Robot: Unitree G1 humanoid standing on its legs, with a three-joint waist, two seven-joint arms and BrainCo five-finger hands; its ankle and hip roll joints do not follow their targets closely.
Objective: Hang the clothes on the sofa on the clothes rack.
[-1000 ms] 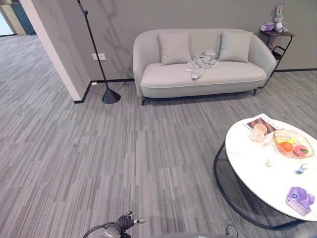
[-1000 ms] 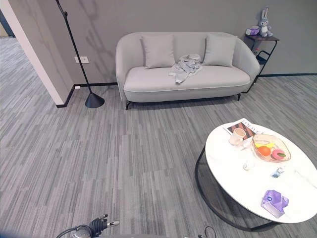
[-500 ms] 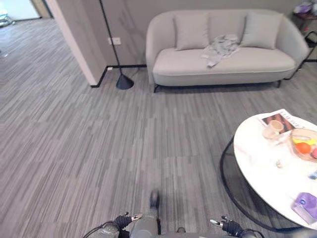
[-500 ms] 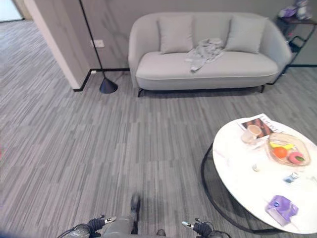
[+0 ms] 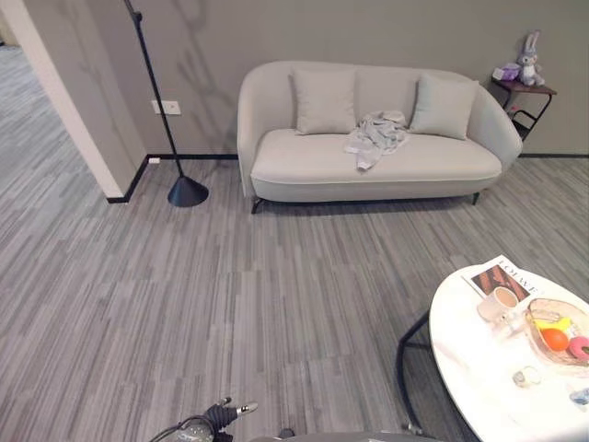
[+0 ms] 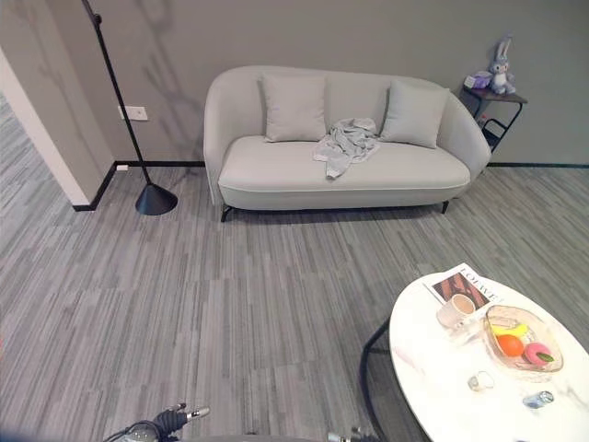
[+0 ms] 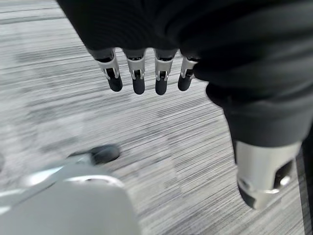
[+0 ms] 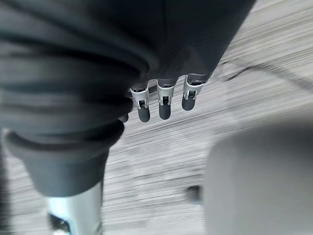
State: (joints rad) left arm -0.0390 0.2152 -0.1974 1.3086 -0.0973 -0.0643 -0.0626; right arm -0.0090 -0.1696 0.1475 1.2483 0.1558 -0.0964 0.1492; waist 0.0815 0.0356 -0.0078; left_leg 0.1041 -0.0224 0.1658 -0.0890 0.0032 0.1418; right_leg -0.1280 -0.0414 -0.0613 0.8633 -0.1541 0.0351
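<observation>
On the sofa [image 5: 368, 161], grey clothes [image 5: 375, 136] lie crumpled between 2 cushions [image 5: 324, 99]. Left hand [image 7: 146, 68] and right hand [image 8: 161, 98] hang over the floor, fingers released and holding nothing.

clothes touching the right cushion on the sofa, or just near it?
Touching. In the left eye view the grey clothes lie heaped on the sofa seat, their upper edge overlapping the right cushion's lower left corner with no gap.

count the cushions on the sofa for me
2. One cushion leans against the backrest toward the sofa's left end, the other cushion toward its right end. The grey garment lies crumpled between them; nothing more seems hidden under it.
</observation>
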